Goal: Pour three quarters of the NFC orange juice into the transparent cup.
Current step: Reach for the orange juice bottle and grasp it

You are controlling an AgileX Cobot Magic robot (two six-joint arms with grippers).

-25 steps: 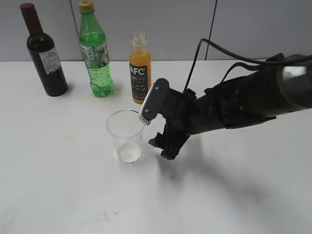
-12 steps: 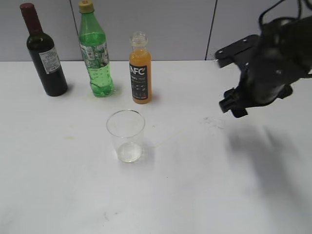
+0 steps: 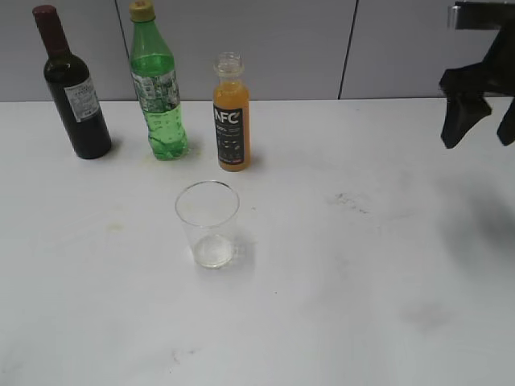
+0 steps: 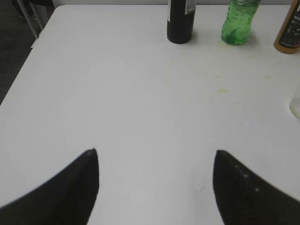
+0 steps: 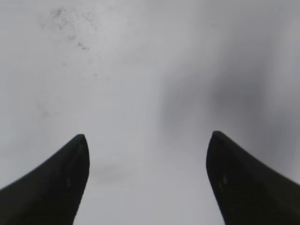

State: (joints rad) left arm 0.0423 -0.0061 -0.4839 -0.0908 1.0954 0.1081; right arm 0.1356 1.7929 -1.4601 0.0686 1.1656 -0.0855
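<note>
The NFC orange juice (image 3: 231,117) stands upright at the back middle of the white table, uncapped, nearly full; its lower part shows at the top right of the left wrist view (image 4: 290,33). The transparent cup (image 3: 208,223) stands empty in front of it; its edge shows in the left wrist view (image 4: 296,105). My right gripper (image 3: 481,121) is open and empty, raised at the far right edge of the exterior view, far from both; its jaws (image 5: 147,143) hang over bare table. My left gripper (image 4: 154,157) is open and empty over the table's left part, out of the exterior view.
A green plastic bottle (image 3: 158,88) and a dark wine bottle (image 3: 74,88) stand left of the juice along the back wall. Both show in the left wrist view, green (image 4: 238,23) and dark (image 4: 180,21). The table's left edge (image 4: 28,61) is near.
My right arm has pulled back from beside the cup, rising and moving to the far right edge of the exterior view. The cup and bottles have not moved.
</note>
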